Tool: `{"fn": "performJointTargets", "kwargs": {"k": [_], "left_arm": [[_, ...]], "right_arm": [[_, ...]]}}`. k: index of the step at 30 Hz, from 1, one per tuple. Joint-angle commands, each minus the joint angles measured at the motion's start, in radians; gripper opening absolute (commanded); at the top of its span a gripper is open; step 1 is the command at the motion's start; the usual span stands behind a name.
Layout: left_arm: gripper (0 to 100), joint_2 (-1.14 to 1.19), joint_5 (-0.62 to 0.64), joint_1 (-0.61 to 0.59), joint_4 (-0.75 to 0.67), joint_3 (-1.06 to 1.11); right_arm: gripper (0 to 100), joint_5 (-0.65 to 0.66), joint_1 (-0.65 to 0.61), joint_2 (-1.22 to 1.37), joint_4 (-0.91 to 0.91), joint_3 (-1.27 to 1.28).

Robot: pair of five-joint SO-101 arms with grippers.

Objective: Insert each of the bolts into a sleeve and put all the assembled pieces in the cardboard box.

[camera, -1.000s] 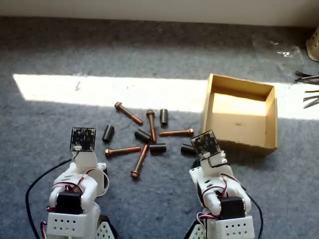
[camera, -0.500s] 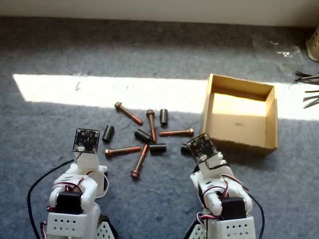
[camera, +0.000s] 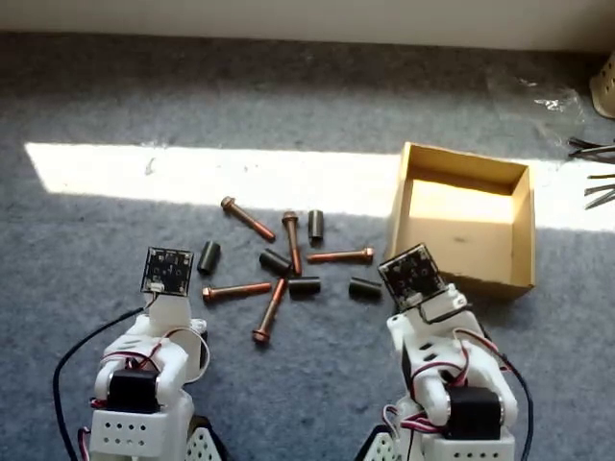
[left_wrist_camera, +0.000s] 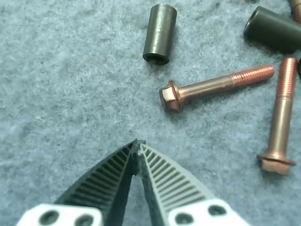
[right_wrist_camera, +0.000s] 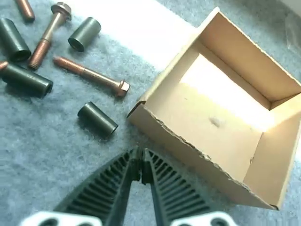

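From above, five copper bolts (camera: 291, 242) and five dark sleeves (camera: 305, 285) lie loose and separate on the grey carpet (camera: 96, 240). The cardboard box (camera: 461, 223) sits at three o'clock of them.

At my left wrist, my left pincer (left_wrist_camera: 138, 146) is pressed closed on nothing, with a bolt (left_wrist_camera: 214, 86) and a sleeve (left_wrist_camera: 160, 33) just ahead.

At my right wrist, my right pincer (right_wrist_camera: 140, 157) is likewise closed and holds nothing, near the box's torn wall, with one sleeve (right_wrist_camera: 97, 119) close by.

Grey carpet (camera: 288, 86) — dark tools (camera: 591, 149) lie at its edge.
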Motion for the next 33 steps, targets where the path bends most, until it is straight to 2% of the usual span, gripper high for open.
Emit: {"fn": "performJointTargets", "kwargs": {"k": [1,9,14,20,25,33], "left_arm": [[1,-0.002,-0.005,-0.012,0.002,0.022],[1,-0.002,-0.005,-0.012,0.000,0.022],[1,-0.002,-0.005,-0.012,0.000,0.022],[1,-0.002,-0.005,-0.012,0.000,0.022],[1,-0.002,-0.005,-0.012,0.000,0.022],[1,-0.002,-0.006,-0.012,0.000,0.022]], "right_arm": [[0.7,-0.017,0.007,0.216,0.002,-0.163],[0.7,-0.018,0.001,0.607,0.010,-0.421],[0.8,-0.018,-0.085,0.791,0.013,-0.512],[14.1,-0.011,-0.262,1.010,0.085,-0.605],[14.2,0.158,-0.354,1.162,0.090,-0.619],[14.3,0.313,-0.305,1.343,-0.019,-0.654]]}}
